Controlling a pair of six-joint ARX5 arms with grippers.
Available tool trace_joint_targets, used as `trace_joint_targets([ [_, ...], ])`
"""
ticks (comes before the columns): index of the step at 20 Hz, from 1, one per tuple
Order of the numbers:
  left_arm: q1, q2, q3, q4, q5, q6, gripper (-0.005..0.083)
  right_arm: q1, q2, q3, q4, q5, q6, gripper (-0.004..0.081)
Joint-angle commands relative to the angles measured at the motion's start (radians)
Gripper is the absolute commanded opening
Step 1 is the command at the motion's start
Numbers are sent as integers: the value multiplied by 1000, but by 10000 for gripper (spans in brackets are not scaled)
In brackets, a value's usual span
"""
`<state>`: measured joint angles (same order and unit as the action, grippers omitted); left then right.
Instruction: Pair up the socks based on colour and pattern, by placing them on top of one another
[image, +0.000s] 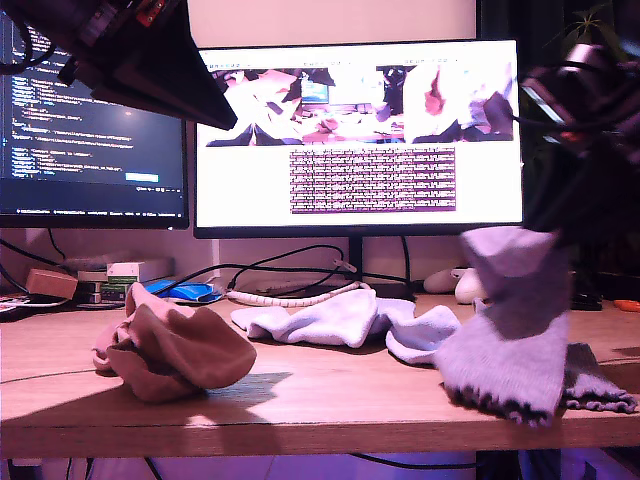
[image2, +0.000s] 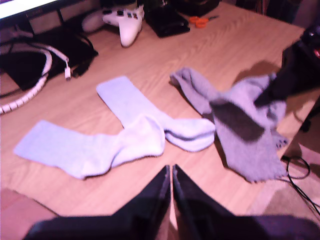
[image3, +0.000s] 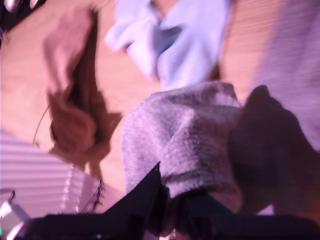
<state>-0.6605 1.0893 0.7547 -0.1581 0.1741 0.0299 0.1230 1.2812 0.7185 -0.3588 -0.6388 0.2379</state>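
My second gripper (image3: 172, 197) clamps a grey-lavender sock (image: 510, 320), hanging long axis vertical, frilly cuff down, near the pale-blue socks (image: 345, 322). My first gripper (image2: 171, 172) is closed, empty, above them. Wooden desk (image: 300, 400), monitor (image: 358, 135) behind.

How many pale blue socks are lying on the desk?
2. Both lie mid-desk, crossing each other: one pale blue sock stretches toward the coiled cable, the other sock runs toward the grey socks. None looks hidden.
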Motion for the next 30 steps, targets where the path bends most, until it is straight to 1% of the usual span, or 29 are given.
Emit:
trace_joint_targets([
  [1, -3, 11, -7, 0, 0, 4, -24, -23, -1, 31, -53, -64, -3, -13],
  [3, -3, 11, -7, 0, 0, 4, -24, -32, -3, 82, -138, -153, -9, -13],
  [5, -3, 11, -7, 0, 0, 4, -24, -32, -9, 137, -233, -190, -13, -13],
  [6, -3, 11, -7, -1, 0, 4, -24, -32, -11, 163, -278, -208, -37, -13],
  [8, -3, 11, -7, -3, 0, 4, -24, -32, -13, 216, -370, -224, -88, -13],
  [10, -3, 11, -7, -5, 0, 4, -24, -32, -13, 261, -466, -216, -136, -13],
  [11, -3, 11, -7, -6, 0, 4, -24, -32, -13, 272, -484, -212, -148, -13],
  [16, -3, 11, -7, -6, 0, 4, -24, -32, -13, 275, -500, -138, -160, -13],
  [17, -3, 11, -7, -6, 0, 4, -24, -32, -13, 275, -501, -140, -160, -13],
  [18, -3, 11, -7, -6, 0, 4, -24, -32, -13, 275, -505, -146, -160, -13],
  [21, -2, 11, -7, -6, 0, 5, -24, -32, -13, 275, -525, -222, -177, -13],
  [25, -2, 22, -7, -5, 0, 5, -24, -32, -18, 275, -537, -298, -191, -13],
  [30, -2, 46, -7, 2, 0, 5, -24, -32, -18, 275, -542, -307, -195, -13],
])
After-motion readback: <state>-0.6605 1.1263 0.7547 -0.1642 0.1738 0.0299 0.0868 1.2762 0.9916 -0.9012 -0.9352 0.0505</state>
